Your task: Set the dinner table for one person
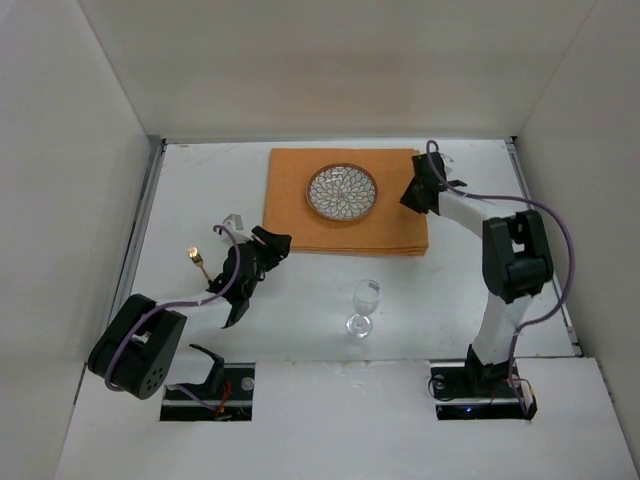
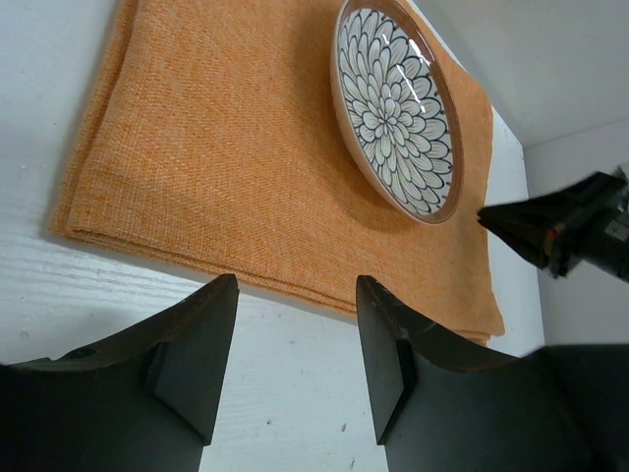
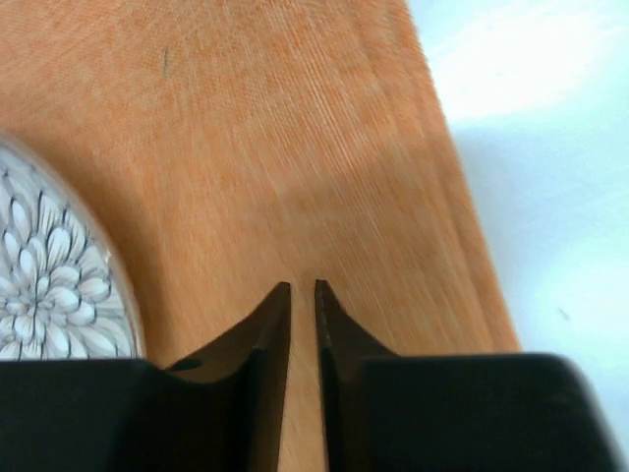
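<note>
The white dinner table [image 1: 460, 290] carries an orange folded cloth [image 1: 300, 225] at the back middle, with a flower-patterned plate [image 1: 342, 192] on it. A clear wine glass [image 1: 365, 305] stands upright in front of the cloth. A gold fork [image 1: 198, 262] lies at the left. My left gripper [image 1: 268, 245] is open and empty just off the cloth's front left corner; its wrist view [image 2: 295, 285] shows cloth [image 2: 226, 167] and plate [image 2: 393, 108] ahead. My right gripper [image 1: 415, 190] hovers over the cloth's right part beside the plate; its jaws [image 3: 303, 285] stand almost together, holding nothing.
A small silvery part of the left arm shows just behind the left gripper. White walls enclose the table at the left, back and right. The right gripper also shows in the left wrist view [image 2: 550, 226], past the plate.
</note>
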{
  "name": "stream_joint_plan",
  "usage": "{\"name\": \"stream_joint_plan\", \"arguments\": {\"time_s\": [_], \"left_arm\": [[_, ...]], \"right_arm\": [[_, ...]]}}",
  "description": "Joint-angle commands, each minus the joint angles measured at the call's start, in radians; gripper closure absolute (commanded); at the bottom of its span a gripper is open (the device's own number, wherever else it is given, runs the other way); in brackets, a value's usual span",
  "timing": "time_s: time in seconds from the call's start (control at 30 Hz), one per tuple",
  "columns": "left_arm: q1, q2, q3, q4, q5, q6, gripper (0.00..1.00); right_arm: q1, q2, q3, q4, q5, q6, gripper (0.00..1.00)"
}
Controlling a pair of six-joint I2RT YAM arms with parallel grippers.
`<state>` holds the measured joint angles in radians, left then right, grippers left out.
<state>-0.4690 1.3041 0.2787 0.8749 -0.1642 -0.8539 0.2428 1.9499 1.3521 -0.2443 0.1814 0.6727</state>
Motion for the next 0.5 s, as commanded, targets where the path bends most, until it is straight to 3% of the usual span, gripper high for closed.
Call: {"name": "stream_joint_plan", "arguments": {"time_s": [0.0,0.07,0.17,0.27,0.4,0.47], "left_arm": [[0.011,-0.034,-0.018,0.045,0.017,-0.023,0.51],[0.008,-0.017,-0.016,0.05,0.018,-0.025,0.51],[0.005,-0.006,-0.01,0.055,0.035,-0.036,0.51],[0.011,0.0,-0.01,0.056,0.037,-0.037,0.51],[0.005,-0.008,-0.012,0.056,0.031,-0.037,0.5],[0.008,0.004,-0.01,0.056,0.037,-0.043,0.5]], "right_arm": [[0.028,-0.26,-0.06,0.089,0.085,-0.039,0.72],[0.06,-0.397,-0.091,0.097,0.084,-0.105,0.63],[0.166,-0.575,-0.099,0.015,0.073,-0.241,0.6],[0.339,-0.73,-0.108,-0.123,0.098,-0.338,0.69],[0.506,-0.862,-0.101,-0.303,0.131,-0.351,0.82],[0.592,-0.891,-0.07,-0.416,0.141,-0.34,0.84]]}}
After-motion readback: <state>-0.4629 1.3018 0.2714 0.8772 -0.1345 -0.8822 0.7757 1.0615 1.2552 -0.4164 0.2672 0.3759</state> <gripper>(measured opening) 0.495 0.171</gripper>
